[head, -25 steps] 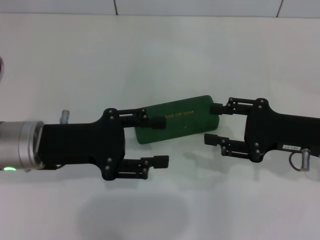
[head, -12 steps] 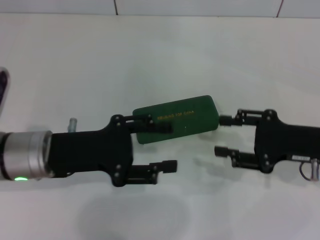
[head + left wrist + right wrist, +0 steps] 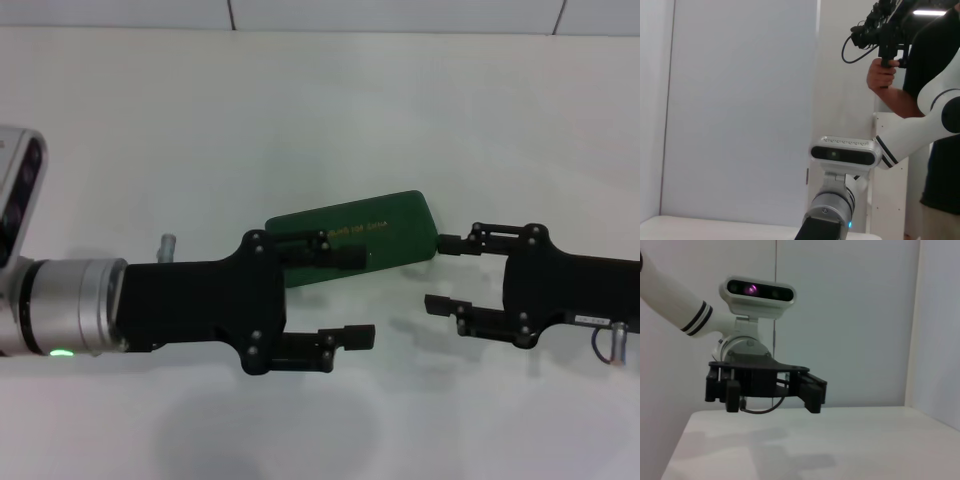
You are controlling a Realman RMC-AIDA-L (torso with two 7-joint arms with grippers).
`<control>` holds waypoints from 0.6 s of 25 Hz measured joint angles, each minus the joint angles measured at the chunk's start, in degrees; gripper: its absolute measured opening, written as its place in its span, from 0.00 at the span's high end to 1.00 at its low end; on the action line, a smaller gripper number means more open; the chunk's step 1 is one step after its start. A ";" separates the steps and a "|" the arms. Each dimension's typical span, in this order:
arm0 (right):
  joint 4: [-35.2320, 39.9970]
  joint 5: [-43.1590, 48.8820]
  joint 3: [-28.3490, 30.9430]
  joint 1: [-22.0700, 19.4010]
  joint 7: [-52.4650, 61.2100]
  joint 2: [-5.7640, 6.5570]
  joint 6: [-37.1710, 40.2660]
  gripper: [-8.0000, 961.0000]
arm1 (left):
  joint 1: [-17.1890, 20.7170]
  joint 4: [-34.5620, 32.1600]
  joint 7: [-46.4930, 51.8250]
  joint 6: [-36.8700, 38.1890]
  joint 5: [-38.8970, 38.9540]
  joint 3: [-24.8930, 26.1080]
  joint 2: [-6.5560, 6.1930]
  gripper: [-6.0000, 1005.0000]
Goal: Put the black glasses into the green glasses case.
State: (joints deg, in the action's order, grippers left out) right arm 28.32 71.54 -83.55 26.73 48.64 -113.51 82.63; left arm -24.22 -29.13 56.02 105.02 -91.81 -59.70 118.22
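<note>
The green glasses case [image 3: 385,232] lies shut on the white table at the middle of the head view, its gold-lettered lid facing up. My left gripper [image 3: 355,297] is open at the case's near left end, and its upper finger overlaps the lid's corner. My right gripper [image 3: 438,272] is open just off the case's right end, with its upper fingertip close to the case's edge. The right wrist view shows the left gripper [image 3: 767,392] facing it, open and holding nothing. The black glasses are out of view.
The white tabletop [image 3: 300,120] stretches back to a tiled wall. In the left wrist view my right arm's wrist camera [image 3: 842,150] faces this way, and a person [image 3: 940,125] stands behind it holding a camera rig.
My left gripper has moved right along the case's near side. My right gripper has come down a little by the case's right end, towards the right and nearer. The case stays shut.
</note>
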 joint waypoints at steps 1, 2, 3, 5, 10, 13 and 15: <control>0.00 0.00 0.01 -0.01 -0.01 -0.02 0.15 0.37 | -0.18 -0.09 0.40 0.00 -0.16 0.02 -0.04 0.28; 0.00 0.00 0.02 -0.03 -0.01 -0.02 0.28 0.37 | -0.38 -0.14 0.72 0.00 -0.35 0.08 -0.07 0.28; 0.00 0.00 0.02 -0.06 -0.01 -0.02 0.36 0.37 | -0.38 -0.14 0.72 0.00 -0.35 0.08 -0.07 0.28; -0.01 0.00 0.04 -0.18 -0.06 -0.06 0.41 0.37 | -0.84 -0.04 0.91 0.00 -0.55 0.41 -0.18 0.28; 0.03 0.01 0.14 -1.17 -2.15 -0.50 0.15 0.37 | -0.70 0.02 0.23 -0.43 -0.77 0.35 0.26 0.28; 0.17 0.01 0.15 -1.31 -2.41 -0.52 0.33 0.37 | -0.65 0.01 0.15 -0.52 -0.57 0.44 0.41 0.28; 0.24 -0.08 0.15 -1.30 -2.41 -0.43 0.34 0.37 | -0.62 0.10 -0.31 -0.57 -0.46 0.75 0.66 0.28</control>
State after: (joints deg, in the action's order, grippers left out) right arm 28.56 71.46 -83.39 25.43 46.23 -113.93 82.97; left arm -24.84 -29.03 55.71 104.45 -92.27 -58.95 118.88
